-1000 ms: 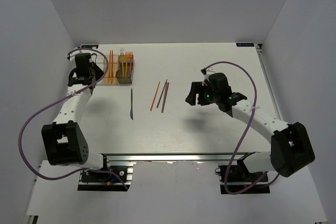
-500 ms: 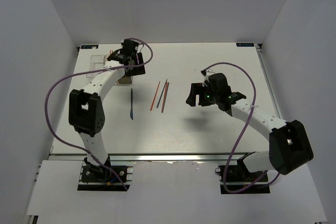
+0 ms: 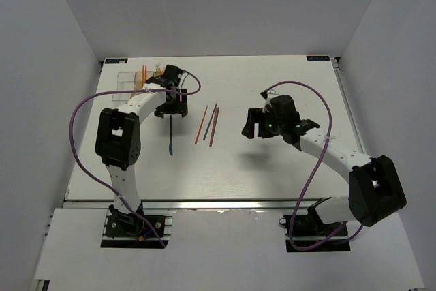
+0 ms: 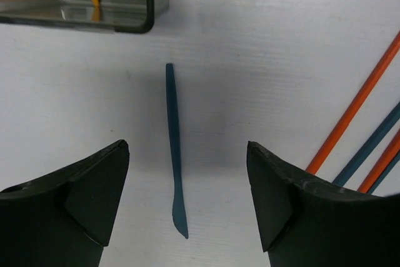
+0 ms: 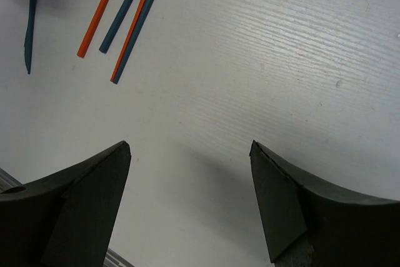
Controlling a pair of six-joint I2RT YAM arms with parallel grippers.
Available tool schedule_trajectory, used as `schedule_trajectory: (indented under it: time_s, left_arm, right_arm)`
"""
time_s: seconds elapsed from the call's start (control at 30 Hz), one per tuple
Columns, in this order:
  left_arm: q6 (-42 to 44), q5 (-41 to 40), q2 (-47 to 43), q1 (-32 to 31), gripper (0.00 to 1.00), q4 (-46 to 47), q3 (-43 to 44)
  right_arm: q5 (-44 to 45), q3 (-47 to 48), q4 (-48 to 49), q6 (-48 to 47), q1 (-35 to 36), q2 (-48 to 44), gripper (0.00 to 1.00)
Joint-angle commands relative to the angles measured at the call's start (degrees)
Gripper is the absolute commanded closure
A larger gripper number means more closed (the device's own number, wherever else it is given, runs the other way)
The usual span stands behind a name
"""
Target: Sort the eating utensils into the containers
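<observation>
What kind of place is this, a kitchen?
Probably a robot test lab: a white table closed in by plain white walls, with a left arm and a right arm bolted at its edge.

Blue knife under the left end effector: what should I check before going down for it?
1. Left end effector open: ok.
2. Blue knife between its fingers, roughly centred: ok.
3. Knife apart from the dark grey container and the loose sticks: ok.
4. Right end effector open, empty, apart from the sticks: ok.
5. Clearance above the table: cannot tell how much.
</observation>
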Motion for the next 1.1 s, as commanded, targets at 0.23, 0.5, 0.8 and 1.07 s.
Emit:
schedule_trajectory:
  time_s: [0.23,0.5,0.8,1.07]
  left_arm:
    - [2.1,6.3,1.4,3.4,0.29,6.5,-5.8]
    - [2.2,6.2,4.2,3.4,0.39,5.9,-6.9]
    - [1.8,4.8,3.9,2.4,0.72,4.2,-11.6]
    - [3.2,7.7,-0.5,2.3,1.0,2.4,-13.8]
  right_arm:
    - [0.3,1.0,0.2,-0.7,-0.2,1.0,0.19]
    - [0.5,1.1,0.0,-0.8,-0.2,1.0,0.2]
    - [0.5,0.8,-0.1,-0.8,-0.2,0.3,0.2]
    - [0.1,0.4,0.0,-1.3,-0.3,-0.3,0.2]
